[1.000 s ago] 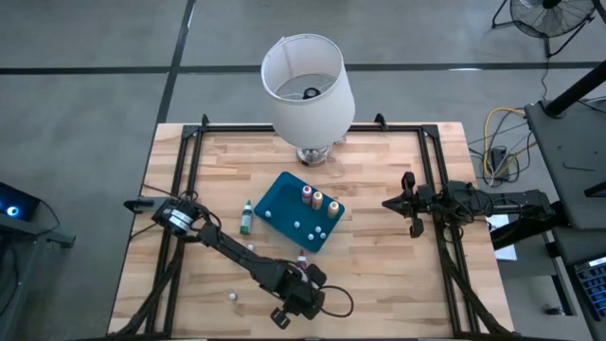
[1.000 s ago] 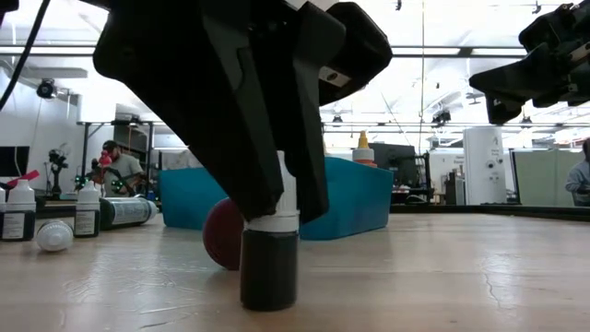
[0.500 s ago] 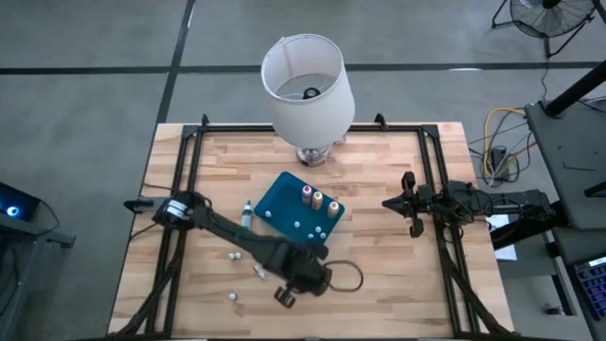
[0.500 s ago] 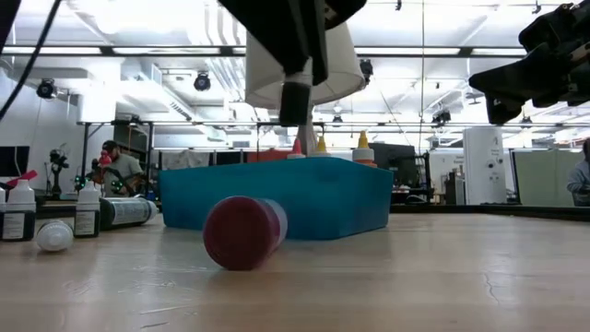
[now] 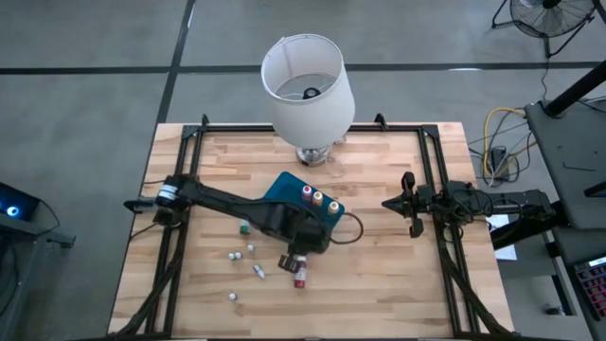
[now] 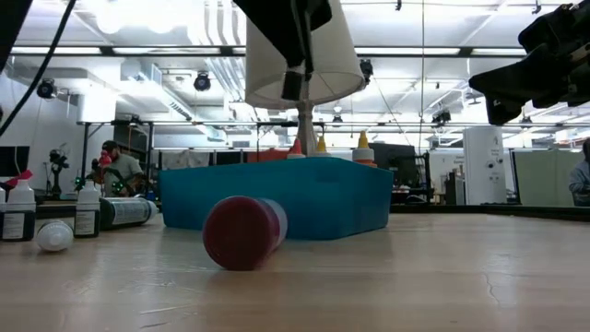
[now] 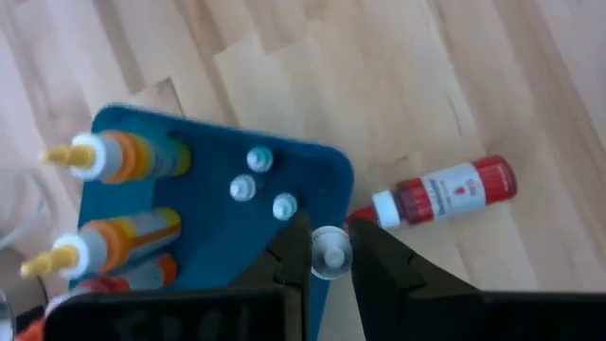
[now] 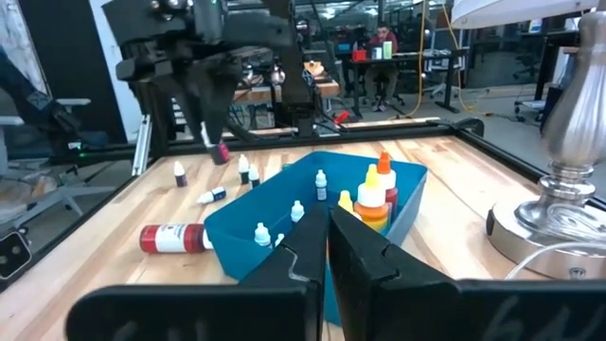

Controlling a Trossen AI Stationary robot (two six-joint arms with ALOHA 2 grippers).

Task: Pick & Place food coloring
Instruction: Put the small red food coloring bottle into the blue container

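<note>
From above we see the left gripper (image 5: 301, 248) over the near corner of the teal tray (image 5: 282, 192), while the right gripper (image 5: 409, 204) waits well apart from it at the table's right edge, its fingers pressed together. The left wrist view shows us what the left gripper carries: a small bottle with a pale cap (image 7: 330, 254) clamped between its 2 fingers (image 7: 292, 254), right over the tray's edge. The same view shows 3 small capped bottles (image 7: 258, 159) standing in the tray just ahead of the fingers, and 2 orange squeeze bottles (image 7: 133, 157) farther in.

A red food coloring bottle (image 7: 443, 192) lies on its side on the wood, just beside the left gripper and outside the tray. At table height we see this bottle end-on as a red disc (image 6: 241, 232) in front of the tray wall, with the held bottle (image 6: 293, 85) high above it. The right wrist view shows loose small bottles (image 8: 244, 170) standing on the table beyond the tray, below the left arm, and a lamp base (image 8: 559, 204) close to the right gripper.
</note>
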